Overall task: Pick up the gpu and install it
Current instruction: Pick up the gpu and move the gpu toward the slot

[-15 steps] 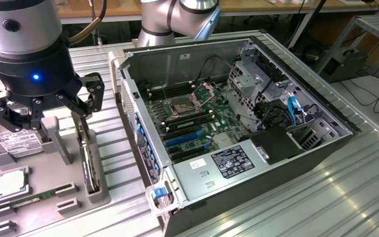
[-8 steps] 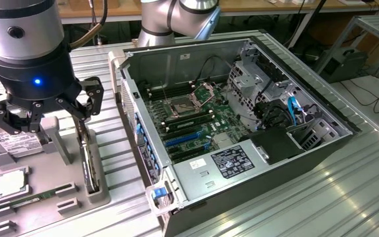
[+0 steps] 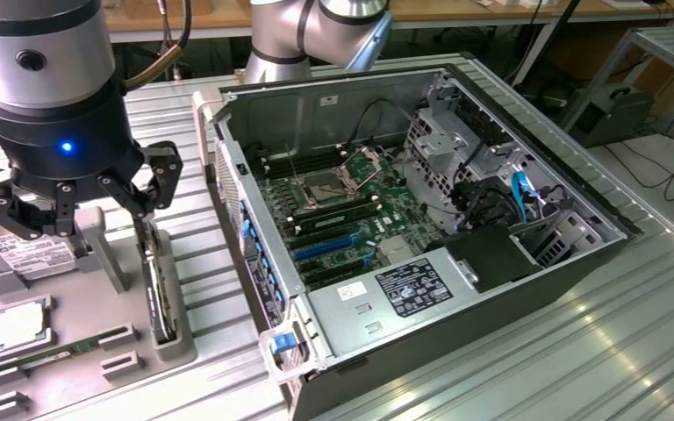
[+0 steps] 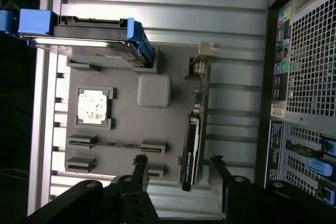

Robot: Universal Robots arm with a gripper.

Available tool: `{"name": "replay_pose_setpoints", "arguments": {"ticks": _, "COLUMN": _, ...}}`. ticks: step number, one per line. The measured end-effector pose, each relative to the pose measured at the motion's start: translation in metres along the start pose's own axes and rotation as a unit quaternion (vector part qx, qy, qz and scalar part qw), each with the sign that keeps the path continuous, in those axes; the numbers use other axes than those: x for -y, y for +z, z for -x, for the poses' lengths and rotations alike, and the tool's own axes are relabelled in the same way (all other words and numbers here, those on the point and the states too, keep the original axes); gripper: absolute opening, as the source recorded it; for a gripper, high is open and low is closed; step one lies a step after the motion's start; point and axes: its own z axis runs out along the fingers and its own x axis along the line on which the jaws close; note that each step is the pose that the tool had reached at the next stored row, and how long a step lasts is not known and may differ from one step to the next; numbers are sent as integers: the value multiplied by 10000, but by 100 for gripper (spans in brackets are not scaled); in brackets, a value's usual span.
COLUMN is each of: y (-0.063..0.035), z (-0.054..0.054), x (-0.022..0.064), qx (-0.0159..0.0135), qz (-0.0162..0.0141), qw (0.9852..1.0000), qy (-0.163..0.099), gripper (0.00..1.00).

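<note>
- Here, on the exterior view's left, the arm is cut off by the frame. You see one gripper (image 3: pixel 103 224) with its two fingers (image 4: pixel 140 170) spread apart and holding nothing.
- One hard drive (image 3: pixel 21 250) stands behind the gripper, and the gripper's linkages hide part of it. The wrist view shows it in a blue carrier.
- One grey tray (image 3: pixel 91 307) holds the parts. One processor chip (image 3: pixel 18 324) lies flat in its pocket, and one memory stick (image 3: pixel 45 358) lies in a slot just beside it. The stick is too small for you to read.
- The gpu (image 3: pixel 161 289) stands on its long edge in a holder at the tray's side nearest the case, not yet lifted. In the wrist view the card (image 4: pixel 194 135) sits in the gap between the two fingers, closer to one of them. You cannot tell whether that finger touches it. The label on the card's edge is too blurred to read.
- Further right, one computer case (image 3: pixel 302 110) lies open on the slatted metal table (image 3: pixel 548 351). One black cover (image 3: pixel 490 259) hides part of the motherboard (image 3: pixel 349 210).
</note>
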Motion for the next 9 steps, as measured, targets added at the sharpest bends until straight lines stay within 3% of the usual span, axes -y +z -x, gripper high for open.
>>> {"name": "replay_pose_setpoints", "arguments": {"ticks": 1, "y": 1, "z": 1, "x": 0, "qx": -1, "qz": 0, "qw": 10000, "qy": 0, "gripper": 55}}
{"name": "replay_pose_setpoints", "arguments": {"ticks": 7, "y": 34, "z": 3, "x": 0, "qx": 36, "qz": -19, "qw": 10000, "qy": -1, "gripper": 55}}
{"name": "replay_pose_setpoints", "arguments": {"ticks": 9, "y": 47, "z": 4, "x": -4, "qx": 68, "qz": -35, "qw": 10000, "qy": -2, "gripper": 55}}
